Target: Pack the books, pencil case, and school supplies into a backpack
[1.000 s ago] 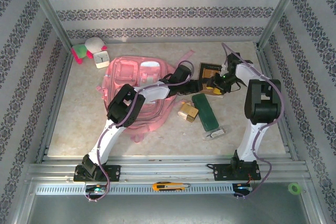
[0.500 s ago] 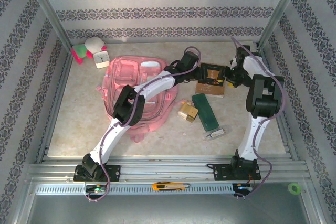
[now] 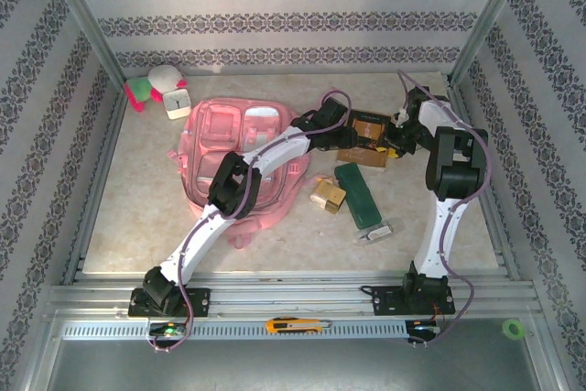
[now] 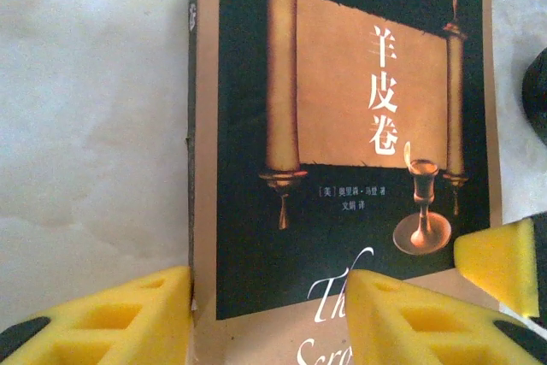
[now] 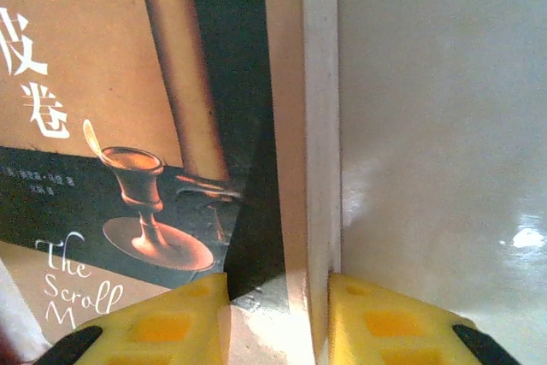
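Lying flat on pale marbled table (image 3: 137, 199) just right of backpack (image 3: 220, 130): book (image 3: 369, 127). Left fingers (image 4: 128, 322) spread astride its spine; right fingers (image 5: 385, 322) narrow astride its page edge, grip unconfirmed. Striped wallpaper (image 3: 275, 6) behind backpack.

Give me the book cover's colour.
The book has a dark green-black cover with an orange-gold scroll picture; left wrist view shows it best.

backpack (image 3: 209, 133): pink, lay flat
book (image 3: 371, 130): dark, flat, right of backpack
pencil case (image 3: 357, 195): green, near book
gold box (image 3: 327, 194): beside case
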